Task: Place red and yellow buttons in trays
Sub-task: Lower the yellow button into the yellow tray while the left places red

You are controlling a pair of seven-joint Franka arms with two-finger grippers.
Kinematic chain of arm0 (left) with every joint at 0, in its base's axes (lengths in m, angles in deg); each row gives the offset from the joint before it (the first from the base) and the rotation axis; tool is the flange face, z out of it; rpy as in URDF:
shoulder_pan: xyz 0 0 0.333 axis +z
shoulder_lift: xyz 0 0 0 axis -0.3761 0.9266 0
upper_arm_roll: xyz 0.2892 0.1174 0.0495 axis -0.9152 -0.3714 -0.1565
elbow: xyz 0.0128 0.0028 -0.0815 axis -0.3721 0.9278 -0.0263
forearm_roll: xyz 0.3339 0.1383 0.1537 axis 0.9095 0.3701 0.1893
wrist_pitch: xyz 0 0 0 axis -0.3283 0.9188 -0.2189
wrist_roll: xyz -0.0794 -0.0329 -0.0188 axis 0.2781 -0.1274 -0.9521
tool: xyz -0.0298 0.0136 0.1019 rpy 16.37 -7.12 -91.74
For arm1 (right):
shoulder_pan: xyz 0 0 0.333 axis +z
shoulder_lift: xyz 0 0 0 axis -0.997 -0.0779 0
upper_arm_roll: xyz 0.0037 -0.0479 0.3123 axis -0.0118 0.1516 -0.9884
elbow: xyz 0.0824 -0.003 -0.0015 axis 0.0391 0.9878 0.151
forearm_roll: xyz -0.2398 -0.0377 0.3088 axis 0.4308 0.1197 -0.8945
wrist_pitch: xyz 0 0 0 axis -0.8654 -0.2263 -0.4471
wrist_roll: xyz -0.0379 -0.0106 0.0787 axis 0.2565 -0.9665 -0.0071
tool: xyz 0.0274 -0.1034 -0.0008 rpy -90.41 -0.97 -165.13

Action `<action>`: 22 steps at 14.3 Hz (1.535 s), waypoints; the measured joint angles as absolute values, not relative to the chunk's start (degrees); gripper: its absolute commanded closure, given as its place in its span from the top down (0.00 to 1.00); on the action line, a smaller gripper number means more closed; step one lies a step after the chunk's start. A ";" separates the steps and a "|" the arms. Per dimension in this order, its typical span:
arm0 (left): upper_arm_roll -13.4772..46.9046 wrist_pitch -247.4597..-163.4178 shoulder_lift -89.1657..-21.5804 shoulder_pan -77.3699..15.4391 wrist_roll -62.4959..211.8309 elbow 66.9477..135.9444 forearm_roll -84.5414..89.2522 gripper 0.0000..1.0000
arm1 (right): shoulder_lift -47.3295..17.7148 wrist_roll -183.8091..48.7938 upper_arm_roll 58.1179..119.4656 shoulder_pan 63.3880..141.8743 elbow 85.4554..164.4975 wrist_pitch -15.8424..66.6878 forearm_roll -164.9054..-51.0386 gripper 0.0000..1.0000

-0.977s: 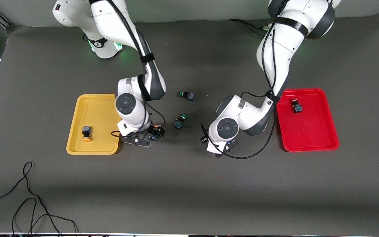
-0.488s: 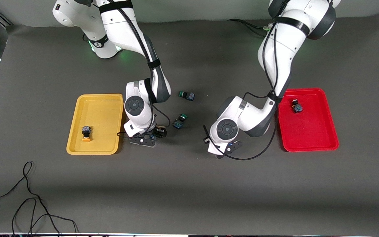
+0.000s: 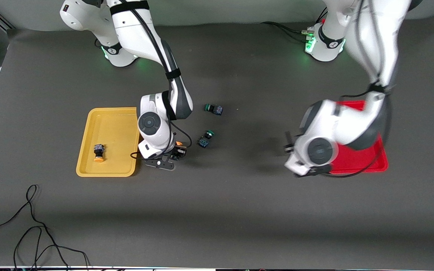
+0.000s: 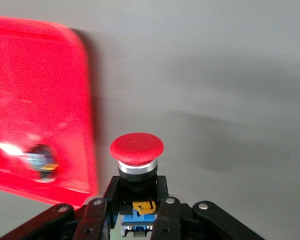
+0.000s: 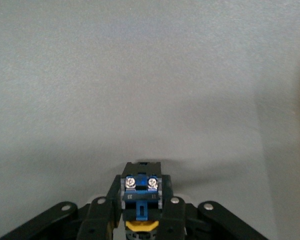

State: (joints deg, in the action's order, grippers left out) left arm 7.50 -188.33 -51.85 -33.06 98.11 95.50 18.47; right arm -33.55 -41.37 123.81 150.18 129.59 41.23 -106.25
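Observation:
My left gripper point(image 4: 136, 189) is shut on a red button point(image 4: 136, 149) by its black barrel, held in the air next to the red tray point(image 4: 35, 100). In the front view its wrist covers that tray's point(image 3: 356, 162) corner nearest the camera. A second button point(image 4: 42, 163) lies in the red tray. My right gripper point(image 3: 173, 154) is shut on a yellow button point(image 5: 141, 192), blue back showing, low over the mat beside the yellow tray point(image 3: 107, 111). Another yellow button point(image 3: 98, 152) lies in that tray.
Two green-capped switches lie on the mat between the arms, one point(image 3: 213, 109) farther from the camera, one point(image 3: 205, 139) close to my right gripper. A black cable point(image 3: 32, 226) loops near the table's front edge at the right arm's end.
The left arm has swung fast from mid-table toward the red tray with the red button. The right gripper shifted slightly away from the yellow tray, then back toward it.

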 measured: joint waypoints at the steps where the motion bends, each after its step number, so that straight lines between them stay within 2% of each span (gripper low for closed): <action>1: 7.41 -190.97 -54.31 -30.17 93.25 99.92 20.24 0.00 | -32.28 -42.96 125.59 150.16 128.49 37.44 -106.25 0.08; 3: 7.19 -200.62 -56.64 -23.84 84.93 108.05 25.33 0.00 | -28.89 -48.89 130.44 150.03 126.96 29.85 -106.24 0.08; 6: 7.03 -214.12 -55.93 -15.48 77.34 115.93 30.69 0.00 | -25.39 -63.25 138.18 149.10 126.90 21.68 -106.17 0.08; 8: 7.04 -220.30 -55.26 -12.83 76.21 119.76 32.54 0.00 | -25.22 -71.41 142.07 148.28 127.95 20.37 -105.10 0.08; 10: 7.06 -222.44 -55.17 -12.27 76.15 121.69 33.09 0.00 | -25.35 -76.84 143.69 146.51 130.16 20.57 -104.29 0.08; 11: 7.06 -222.45 -55.19 -12.19 76.15 121.88 33.13 0.35 | -25.46 -78.63 143.75 145.27 131.51 21.56 -104.24 0.08; 12: 7.05 -222.45 -55.27 -12.11 76.15 121.98 33.16 0.83 | -25.68 -79.74 143.64 144.39 133.21 23.77 -104.27 0.08; 13: 7.06 -222.41 -55.37 -12.03 76.14 122.07 33.17 0.98 | -25.92 -80.30 143.09 144.01 135.38 26.88 -104.66 0.08; 16: 7.07 -220.92 -56.30 -11.84 76.14 122.05 33.21 0.99 | -27.05 -80.42 138.83 144.11 140.77 34.04 -106.67 0.08; 17: 7.17 -219.70 -57.61 -11.83 76.14 121.99 33.21 0.99 | -28.09 -80.42 138.15 144.35 141.33 34.84 -107.69 0.14; 18: 7.41 -218.13 -59.53 -11.83 76.14 121.92 33.17 0.99 | -29.11 -80.42 138.02 144.57 141.47 35.06 -108.71 0.49; 19: 7.70 -216.53 -61.99 -11.84 76.15 121.84 32.88 0.99 | -29.86 -80.42 138.02 144.64 141.47 35.07 -109.24 0.99; 22: 8.40 -210.57 -71.31 -11.92 76.14 121.58 27.83 0.99 | -30.29 -80.26 138.22 144.58 141.27 35.07 -109.50 1.00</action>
State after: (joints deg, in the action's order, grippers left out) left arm 8.40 -210.57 -71.31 -11.92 76.14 121.58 27.83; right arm -30.29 -80.26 138.22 144.58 141.27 35.07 -109.50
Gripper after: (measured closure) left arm 0.004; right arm 0.436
